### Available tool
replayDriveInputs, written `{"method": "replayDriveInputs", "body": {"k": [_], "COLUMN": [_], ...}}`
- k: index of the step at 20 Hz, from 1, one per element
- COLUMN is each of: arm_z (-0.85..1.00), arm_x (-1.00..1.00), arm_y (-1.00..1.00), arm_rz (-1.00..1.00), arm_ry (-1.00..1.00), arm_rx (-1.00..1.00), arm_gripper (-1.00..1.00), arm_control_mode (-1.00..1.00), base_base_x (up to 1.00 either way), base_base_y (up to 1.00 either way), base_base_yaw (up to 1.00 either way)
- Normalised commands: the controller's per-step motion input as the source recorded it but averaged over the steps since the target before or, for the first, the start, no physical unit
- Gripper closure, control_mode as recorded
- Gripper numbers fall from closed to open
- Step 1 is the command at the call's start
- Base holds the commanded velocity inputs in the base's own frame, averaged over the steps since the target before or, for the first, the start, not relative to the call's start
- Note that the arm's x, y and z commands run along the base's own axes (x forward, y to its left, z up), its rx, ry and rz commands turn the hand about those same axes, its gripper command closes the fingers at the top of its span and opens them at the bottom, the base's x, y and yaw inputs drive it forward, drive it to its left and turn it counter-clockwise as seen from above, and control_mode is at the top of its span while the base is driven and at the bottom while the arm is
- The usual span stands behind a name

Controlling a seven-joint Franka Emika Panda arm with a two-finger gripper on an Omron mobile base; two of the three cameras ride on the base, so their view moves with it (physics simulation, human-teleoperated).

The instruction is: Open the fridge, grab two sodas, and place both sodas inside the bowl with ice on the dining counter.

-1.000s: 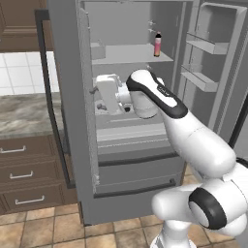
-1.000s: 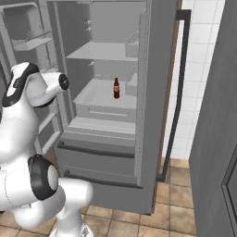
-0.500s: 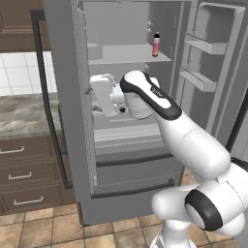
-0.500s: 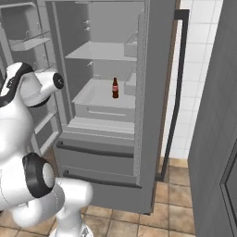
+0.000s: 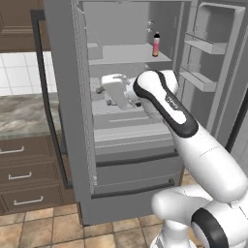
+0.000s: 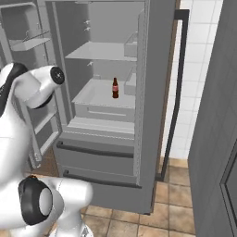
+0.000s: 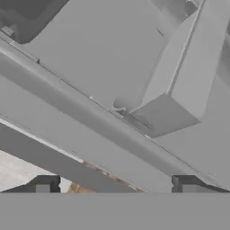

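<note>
The fridge (image 5: 121, 160) stands wide open, both upper doors swung out, grey shelves and lower drawers on show. In the right base view the fridge (image 6: 106, 152) is seen from the other side, with its long dark bar handle (image 6: 175, 92) running down the door edge against white wall tiles (image 6: 196, 69). The white arm (image 5: 193, 145) reaches up from the lower right of the left base view and bends in front of the fridge, its wrist block just in front of the shelf edge. In the right base view the arm (image 6: 28, 88) bulks at the left, in front of the open door's bins.

To the left of the fridge, a marbled counter (image 5: 24, 114) sits over brown wooden drawers (image 5: 26, 177), with a tan tiled floor (image 5: 38, 232) below.

One soda (image 6: 115, 88) stands upright on the middle shelf, near the right-hand bin, well apart from the arm. A small pink-and-dark bottle (image 5: 156, 45) stands upright on the upper shelf.

The pincer (image 7: 117, 185) looks along grey fridge surfaces; its two dark fingertips (image 7: 45, 184) sit wide apart at the bottom of the hand view, nothing between them.
</note>
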Motion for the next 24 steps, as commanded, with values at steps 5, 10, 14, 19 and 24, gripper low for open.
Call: {"method": "replayDriveInputs", "body": {"k": [5,10,14,19,24], "arm_z": [0.03,0.0,0.0,0.0,-0.03], "arm_x": [-0.65,-0.72,-0.75,-0.7,-0.66], "arm_y": [-0.82,-0.65,-0.63,-0.84,-0.77], "arm_rz": [-0.18,-0.27,-0.26,-0.21,-0.19], "arm_ry": [-0.27,-0.28,-0.3,-0.25,-0.13], "arm_rx": [-0.3,-0.37,-0.4,-0.35,-0.31], "arm_gripper": [-1.0,-1.0,-1.0,-1.0,-1.0], "arm_control_mode": [-1.0,-1.0,-1.0,-1.0,-1.0], "base_base_x": [0.0,0.0,0.0,0.0,0.0], "base_base_y": [0.0,0.0,0.0,0.0,0.0], "base_base_yaw": [0.0,0.0,0.0,0.0,0.0]}}
